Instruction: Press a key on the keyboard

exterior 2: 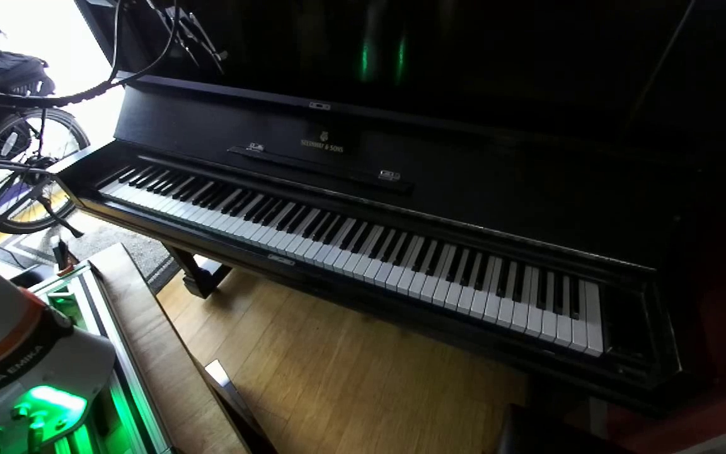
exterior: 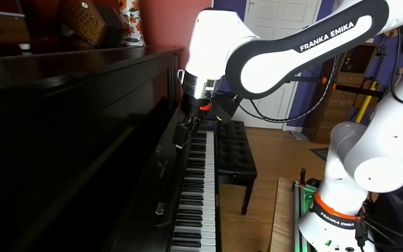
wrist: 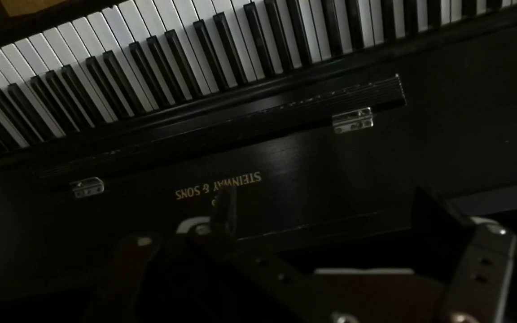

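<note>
Keyboard [exterior 2: 350, 246]: a long row of white and black keys in the black upright piano [exterior 2: 495, 82]; in the wrist view it slants across the top.
Tool [wrist: 330, 208]: spread wide, its two fingers [wrist: 438, 213] well apart, nothing held between them; in an exterior view it hangs tilted from the arm [exterior: 275, 63], near the panel.
Contact: in the wrist view the fingertips appear over the panel, apart from the keys; whether they touch the panel cannot be told.
Panel [wrist: 285, 157]: black, with gold lettering [wrist: 218, 186], STEINWAY & SONS, upside down in the wrist view.
Bench [exterior: 234, 157]: black, tufted, beside the keyboard.
Base [exterior: 341, 220]: white with an orange ring, beside the wooden table [exterior: 281, 210]; green light glows by it in both exterior views.
Concertina [exterior: 86, 22]: on the piano's top, near a flowered container [exterior: 131, 22].
Bicycle [exterior 2: 29, 157]: beyond the piano's end.
</note>
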Robot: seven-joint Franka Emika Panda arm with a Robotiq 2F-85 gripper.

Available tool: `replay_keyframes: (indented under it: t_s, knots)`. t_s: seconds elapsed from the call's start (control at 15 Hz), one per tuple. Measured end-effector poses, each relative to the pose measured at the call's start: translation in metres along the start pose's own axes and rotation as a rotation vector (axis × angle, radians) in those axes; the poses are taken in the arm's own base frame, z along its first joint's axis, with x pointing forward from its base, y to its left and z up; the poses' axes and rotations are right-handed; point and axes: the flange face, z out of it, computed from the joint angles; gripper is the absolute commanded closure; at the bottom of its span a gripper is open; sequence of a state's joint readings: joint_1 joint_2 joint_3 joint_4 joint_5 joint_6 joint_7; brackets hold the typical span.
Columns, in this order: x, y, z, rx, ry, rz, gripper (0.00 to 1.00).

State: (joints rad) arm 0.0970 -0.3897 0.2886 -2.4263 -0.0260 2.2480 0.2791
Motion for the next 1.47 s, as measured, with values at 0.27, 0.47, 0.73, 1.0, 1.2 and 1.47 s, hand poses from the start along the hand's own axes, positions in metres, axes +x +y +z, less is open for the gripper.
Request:
replay_keyframes:
  t_s: [0.27,0.47,0.73,1.0,1.2,1.47]
  knots:
    - [-0.012,0.018,0.051,-0.022,-0.155,-0.007,0.00]
    - [-0.029,0.037,0.100,-0.012,-0.277,-0.051,0.00]
    - [-0.052,0.050,0.147,0.019,-0.378,-0.152,0.00]
    - [-0.078,0.048,0.196,0.061,-0.429,-0.278,0.00]
    - [-0.090,0.047,0.230,0.083,-0.448,-0.306,0.00]
    - [-0.092,0.050,0.250,0.093,-0.465,-0.292,0.00]
